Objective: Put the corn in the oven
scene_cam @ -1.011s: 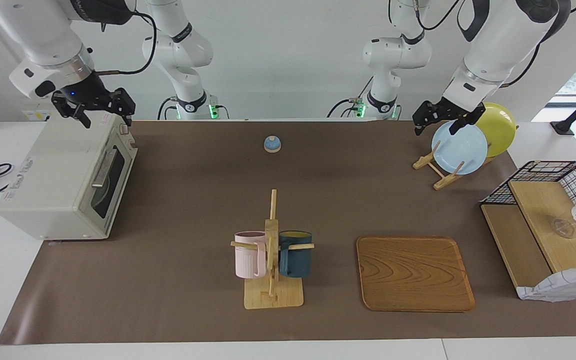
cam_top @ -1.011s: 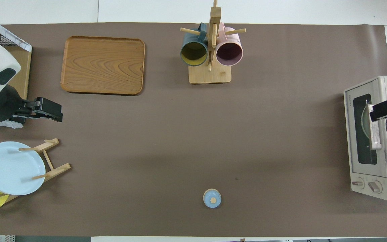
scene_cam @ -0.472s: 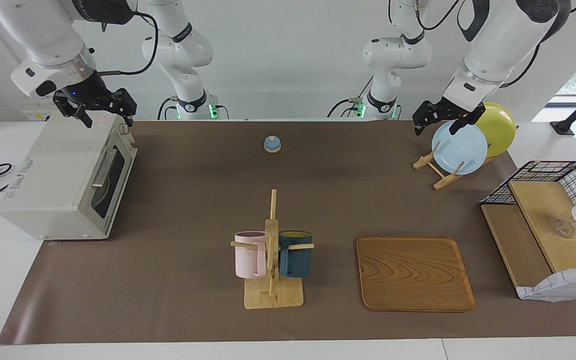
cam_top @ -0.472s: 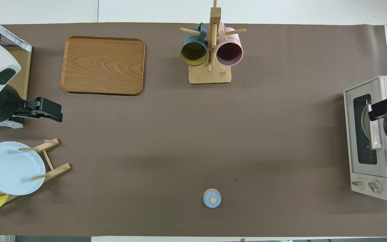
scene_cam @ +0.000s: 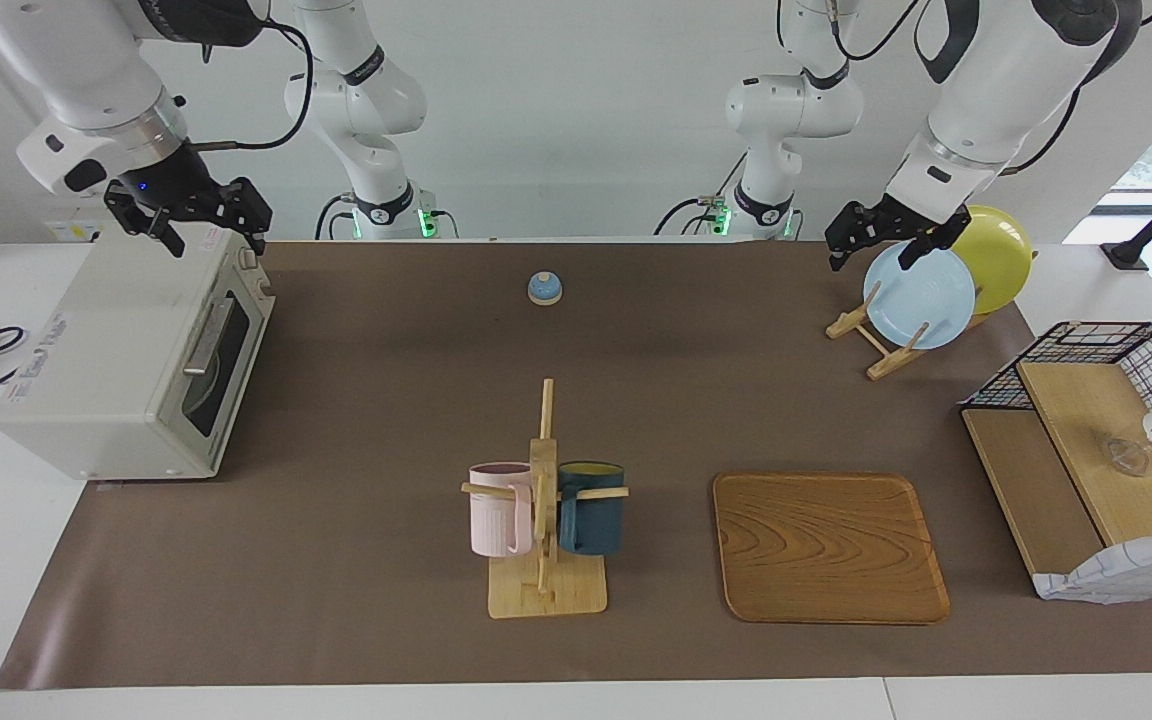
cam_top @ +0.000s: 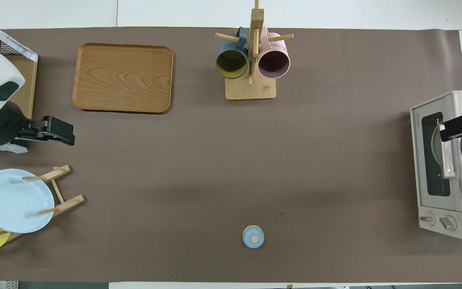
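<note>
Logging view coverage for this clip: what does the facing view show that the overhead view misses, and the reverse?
Only the facing view shows both arm bases, the oven's top and side, and the right gripper raised over it. Only the overhead shows inside the mugs and the oven's knobs. Both show the closed oven door, the tray, the plates, the left gripper, and no corn.

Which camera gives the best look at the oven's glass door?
The overhead view: the oven door's dark glass, handle and knobs all show in it, at a slant. The facing view shows the door slanted, mostly the oven's top.
</note>
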`<control>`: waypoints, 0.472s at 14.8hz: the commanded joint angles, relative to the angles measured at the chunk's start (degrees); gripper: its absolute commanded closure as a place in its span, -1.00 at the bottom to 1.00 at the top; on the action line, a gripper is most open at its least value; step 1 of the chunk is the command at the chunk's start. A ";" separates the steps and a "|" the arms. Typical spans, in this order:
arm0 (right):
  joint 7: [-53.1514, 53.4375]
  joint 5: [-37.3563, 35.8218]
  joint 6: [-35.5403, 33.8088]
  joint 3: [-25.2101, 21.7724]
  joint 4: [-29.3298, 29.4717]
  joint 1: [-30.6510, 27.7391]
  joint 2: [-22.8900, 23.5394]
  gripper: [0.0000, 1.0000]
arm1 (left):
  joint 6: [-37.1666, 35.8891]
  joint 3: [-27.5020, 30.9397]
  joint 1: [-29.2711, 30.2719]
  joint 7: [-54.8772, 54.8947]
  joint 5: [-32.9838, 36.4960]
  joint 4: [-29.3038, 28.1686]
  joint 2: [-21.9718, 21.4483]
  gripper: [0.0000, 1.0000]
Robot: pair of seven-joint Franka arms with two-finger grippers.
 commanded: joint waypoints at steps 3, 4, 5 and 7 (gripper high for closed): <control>0.65 1.16 0.75 0.10 -0.45 -0.62 -0.56 -1.00 | -0.46 -0.42 0.56 0.31 0.84 0.28 -0.30 -1.00; 0.57 1.25 0.75 0.01 -0.45 -0.70 -0.56 -1.00 | -0.46 -0.42 0.56 0.31 0.84 0.28 -0.38 -1.00; 0.57 1.16 0.67 0.01 -0.45 -0.62 -0.56 -1.00 | -0.46 -0.42 0.56 0.31 0.84 0.28 -0.30 -1.00; 0.65 1.16 0.66 0.01 -0.45 -0.53 -0.56 -1.00 | -0.46 -0.42 0.56 0.31 0.84 0.28 -0.30 -1.00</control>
